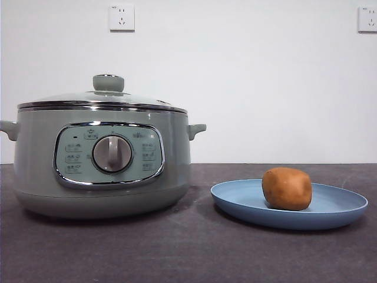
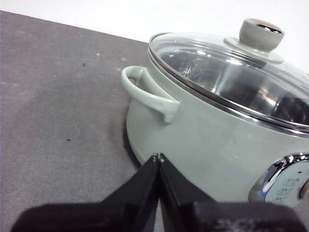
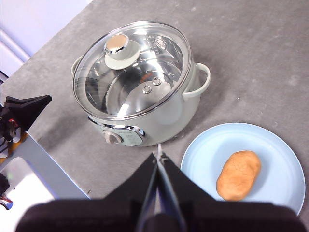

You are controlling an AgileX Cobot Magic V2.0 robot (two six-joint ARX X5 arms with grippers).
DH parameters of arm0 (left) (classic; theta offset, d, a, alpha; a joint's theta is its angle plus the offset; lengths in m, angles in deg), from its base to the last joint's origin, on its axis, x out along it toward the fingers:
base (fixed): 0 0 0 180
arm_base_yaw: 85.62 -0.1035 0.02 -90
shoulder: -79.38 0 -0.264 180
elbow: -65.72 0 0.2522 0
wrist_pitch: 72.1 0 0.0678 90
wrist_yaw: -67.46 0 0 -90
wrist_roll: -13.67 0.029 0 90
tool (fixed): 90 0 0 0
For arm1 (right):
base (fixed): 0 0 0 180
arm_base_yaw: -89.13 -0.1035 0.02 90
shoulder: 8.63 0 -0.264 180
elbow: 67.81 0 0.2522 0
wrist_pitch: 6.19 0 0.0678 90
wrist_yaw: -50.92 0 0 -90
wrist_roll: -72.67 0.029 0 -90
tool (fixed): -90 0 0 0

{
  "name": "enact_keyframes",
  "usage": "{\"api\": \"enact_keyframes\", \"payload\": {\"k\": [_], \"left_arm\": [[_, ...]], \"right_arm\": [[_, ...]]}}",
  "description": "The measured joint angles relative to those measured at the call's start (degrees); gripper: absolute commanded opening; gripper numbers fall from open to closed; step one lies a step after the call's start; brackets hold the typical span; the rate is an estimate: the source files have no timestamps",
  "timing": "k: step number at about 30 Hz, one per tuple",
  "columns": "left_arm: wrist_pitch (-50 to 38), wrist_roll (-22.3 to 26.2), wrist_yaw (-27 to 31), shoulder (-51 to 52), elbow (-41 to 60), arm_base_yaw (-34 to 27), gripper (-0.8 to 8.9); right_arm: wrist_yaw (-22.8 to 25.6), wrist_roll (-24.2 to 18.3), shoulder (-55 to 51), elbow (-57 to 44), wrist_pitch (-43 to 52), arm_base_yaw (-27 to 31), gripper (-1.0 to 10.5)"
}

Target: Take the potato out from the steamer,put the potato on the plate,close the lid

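Judging by how things lie, all three steps look done — the potato [image 1: 287, 188] rests on the plate [image 1: 330, 215], and the lid [image 1: 101, 100] sits flat on the steamer [image 1: 100, 171], its chrome rim meeting the pot's rim all round. No step seems left in hand; the next move, if any, calls only for the arms to keep clear and leave things as they are.

Seen from the right wrist camera, high over the table [image 3: 251, 43], the steamer stands at about eleven o'clock of the plate, close but not touching. Through the glass lid the steamer's steel inside shows bare — no food visible in it. The plate holds only the potato, lying near the middle.

The left hand [image 2: 159, 157] is clenched, jaws pressed together on nothing, low beside the steamer's wall under a side handle [image 2: 147, 92]. The right hand [image 3: 159, 153] is likewise clenched and empty, poised well above the things between steamer and plate.
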Motion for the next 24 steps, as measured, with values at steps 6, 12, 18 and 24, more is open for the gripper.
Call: {"api": "enact_keyframes", "payload": {"k": [6,12,18,24], "left_arm": [[0.00,0.00,-0.02,0.00,0.00,0.00,-0.04],[0.00,0.00,-0.02,0.00,0.00,0.00,-0.03],[0.00,0.00,-0.02,0.00,0.00,0.00,-0.04],[0.00,0.00,-0.02,0.00,0.00,0.00,-0.04]], "right_arm": [[1.62,-1.01,-0.20,-0.02,-0.57,0.74,0.0],[5.77,-3.63,-7.67,-5.68,5.18,8.98,0.0],[5.62,-3.80,-21.59,-26.38,22.97,16.09,0.0],[5.75,-0.46,-35.15,-49.90,41.62,19.67,0.0]]}}
